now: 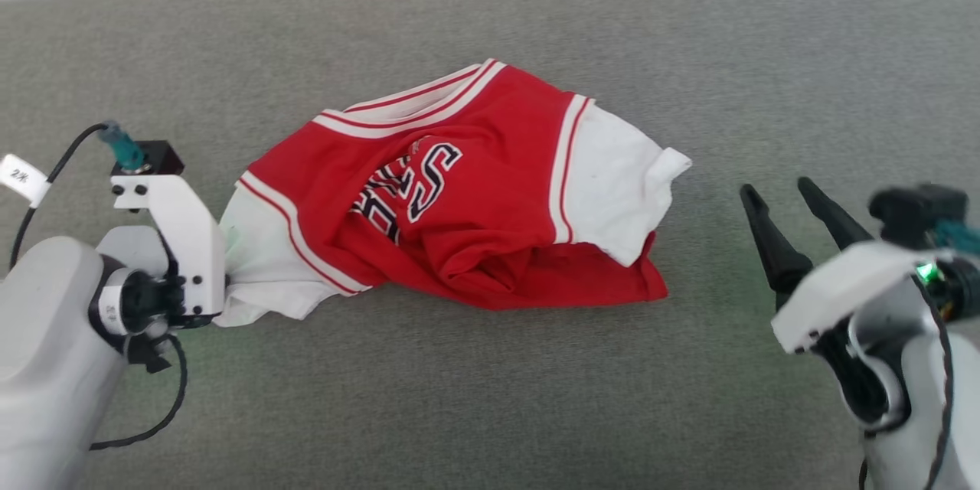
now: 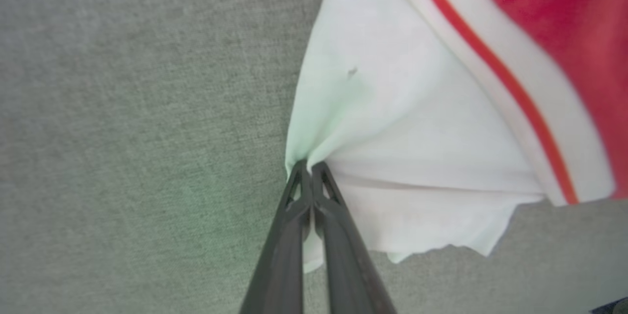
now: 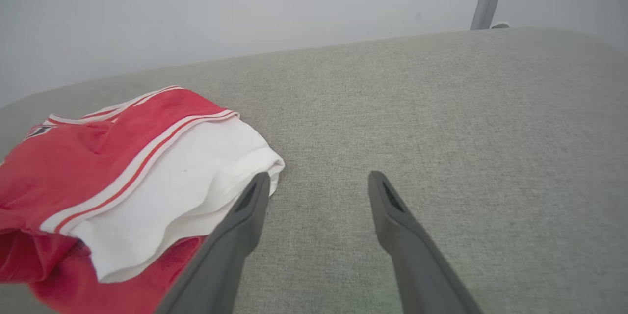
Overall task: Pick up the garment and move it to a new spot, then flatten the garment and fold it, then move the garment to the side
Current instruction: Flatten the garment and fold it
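Robot's left hand [image 2: 309,167] pinches a white sleeve of the crumpled red garment [image 1: 475,207] on a grey worktop [image 1: 490,398].
Its fingers are clamped together on the sleeve's edge. The right hand [image 1: 775,187], fingers spread, grips nothing near the opposite sleeve. The garment lies mid-worktop, long axis left to right, one sleeve toward each hand.

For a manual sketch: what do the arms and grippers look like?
Pale grey forearms, white brackets, black cables. The left gripper and right gripper each have two long, tapering dark fingers. Left: white tag, teal plug; right: green light.
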